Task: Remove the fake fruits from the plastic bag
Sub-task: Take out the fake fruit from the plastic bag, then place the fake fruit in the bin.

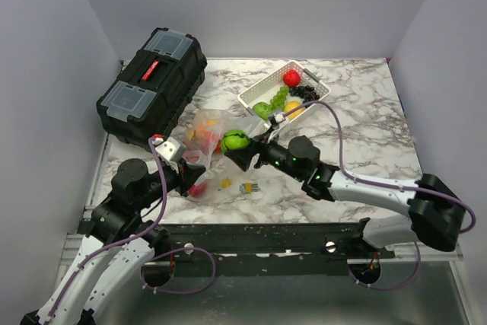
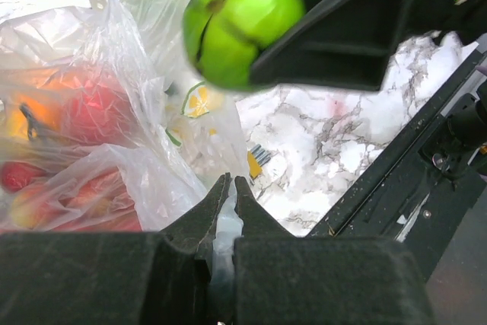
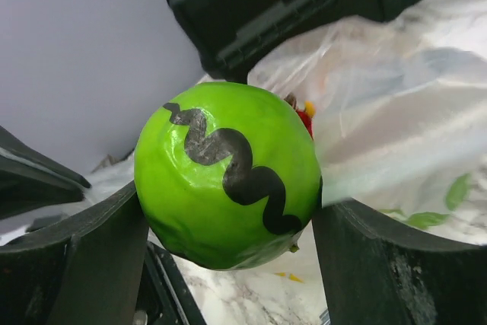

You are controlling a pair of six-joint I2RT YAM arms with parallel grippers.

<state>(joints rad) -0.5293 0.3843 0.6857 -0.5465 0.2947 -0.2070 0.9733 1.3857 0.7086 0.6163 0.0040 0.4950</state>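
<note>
Lifting one of the fake fruits (image 1: 234, 140), a glossy green ball, just clear of the plastic bag (image 2: 114, 66), squeezed between the right gripper (image 3: 228, 211) fingers. Pinching a fold of the bag with the left gripper (image 2: 232, 185), jaws closed on the film (red and orange pieces (image 2: 84, 108) inside). Next, probably: carry across to the white basket (image 1: 257, 98), release gently. No readable writing; only a black squiggle (image 3: 232, 169) on the green skin.

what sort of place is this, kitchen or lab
Likely a robot test cell: plain walls box in a marble-print table holding a black toolbox and toy fruit in a white basket.
</note>
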